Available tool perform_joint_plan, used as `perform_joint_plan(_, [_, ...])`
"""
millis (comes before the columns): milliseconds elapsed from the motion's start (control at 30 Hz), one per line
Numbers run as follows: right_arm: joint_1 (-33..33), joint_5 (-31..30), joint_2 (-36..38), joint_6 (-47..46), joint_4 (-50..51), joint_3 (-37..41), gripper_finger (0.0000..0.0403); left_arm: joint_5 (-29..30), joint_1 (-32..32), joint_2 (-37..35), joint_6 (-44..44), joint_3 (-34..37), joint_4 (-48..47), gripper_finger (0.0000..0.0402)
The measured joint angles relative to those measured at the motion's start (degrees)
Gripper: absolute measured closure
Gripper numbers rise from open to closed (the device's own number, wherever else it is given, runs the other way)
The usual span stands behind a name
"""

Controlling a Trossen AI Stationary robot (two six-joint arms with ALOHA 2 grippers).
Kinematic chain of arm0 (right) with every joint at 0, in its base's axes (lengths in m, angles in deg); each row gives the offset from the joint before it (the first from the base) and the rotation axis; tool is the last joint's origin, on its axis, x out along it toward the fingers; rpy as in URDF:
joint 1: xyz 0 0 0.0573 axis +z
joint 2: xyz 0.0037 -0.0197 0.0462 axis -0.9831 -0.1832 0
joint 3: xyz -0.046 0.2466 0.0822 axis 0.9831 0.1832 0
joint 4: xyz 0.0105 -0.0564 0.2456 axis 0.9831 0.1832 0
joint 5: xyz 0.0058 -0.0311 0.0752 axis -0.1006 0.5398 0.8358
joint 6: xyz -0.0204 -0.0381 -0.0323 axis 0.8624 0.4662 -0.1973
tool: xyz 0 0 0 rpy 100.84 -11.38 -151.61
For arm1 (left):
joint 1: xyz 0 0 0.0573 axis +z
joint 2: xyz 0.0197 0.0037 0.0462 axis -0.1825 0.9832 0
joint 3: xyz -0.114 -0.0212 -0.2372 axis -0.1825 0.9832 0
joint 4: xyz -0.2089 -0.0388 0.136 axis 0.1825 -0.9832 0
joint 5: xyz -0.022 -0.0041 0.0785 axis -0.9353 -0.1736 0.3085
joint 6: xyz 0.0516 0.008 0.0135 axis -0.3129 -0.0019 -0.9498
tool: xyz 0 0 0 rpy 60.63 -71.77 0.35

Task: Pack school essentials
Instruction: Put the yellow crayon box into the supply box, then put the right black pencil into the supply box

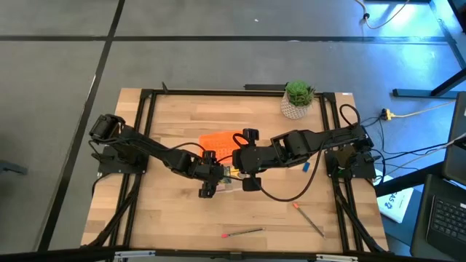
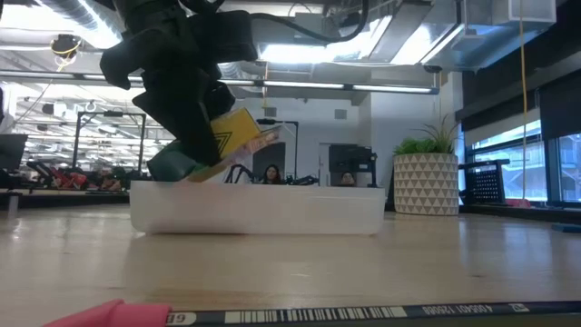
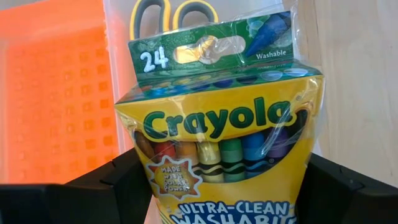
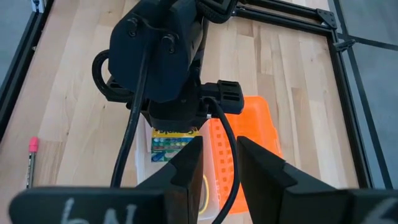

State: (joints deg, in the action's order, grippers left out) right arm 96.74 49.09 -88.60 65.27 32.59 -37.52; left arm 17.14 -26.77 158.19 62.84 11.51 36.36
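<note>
My left gripper (image 1: 211,177) is shut on the green-and-yellow crayon box (image 3: 221,124) and holds it over the clear plastic case (image 2: 259,211). The yellow-handled scissors (image 3: 174,12) lie inside the case, beyond the box. The case's orange lid (image 1: 218,142) lies open beside it. My right gripper (image 4: 219,167) is part open high above the case, facing the left gripper. A tiny blue piece (image 1: 306,167) and two thin red-tipped pencils (image 1: 244,233) (image 1: 309,218) lie on the table. The pink pad does not show in the high view. My left gripper pinches the crayon box between its two fingers (image 3: 118,183), one on each narrow side of the box's lower half (image 3: 155,186). The fingers slant down from the table's left. The box is tilted, its green tab end (image 2: 172,166) lowest, by the case's rim.
A small potted plant (image 1: 297,100) stands at the table's far right. A pencil with a pink end (image 4: 31,155) lies on the wood toward the near edge. Something pink (image 2: 100,316) lies close to the low camera. A black frame (image 1: 145,116) borders the table.
</note>
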Motion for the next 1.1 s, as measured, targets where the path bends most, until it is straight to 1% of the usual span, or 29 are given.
perform_joint_plan(200, [0.00,-0.01,0.00,-0.10,0.02,0.02,0.0304,-0.13,0.00,-0.01,0.51,0.00,0.02,0.0107])
perform_joint_plan(467, [0.00,-0.02,0.00,0.03,0.02,0.02,0.0304,-0.15,0.00,-0.01,1.19,0.00,0.00,0.0089])
perform_joint_plan(900, [0.00,-0.01,0.00,0.06,0.02,0.01,0.0304,-0.11,-0.02,-0.01,1.29,0.00,-0.74,0.0014])
perform_joint_plan(1000, [0.01,-0.02,0.00,-0.08,0.02,0.02,0.0304,-0.11,-0.02,-0.04,1.38,0.00,-0.73,0.0004])
perform_joint_plan(1100, [0.01,-0.02,0.00,0.03,0.02,0.02,0.0304,-0.11,-0.02,-0.27,1.52,0.02,-0.68,0.0003])
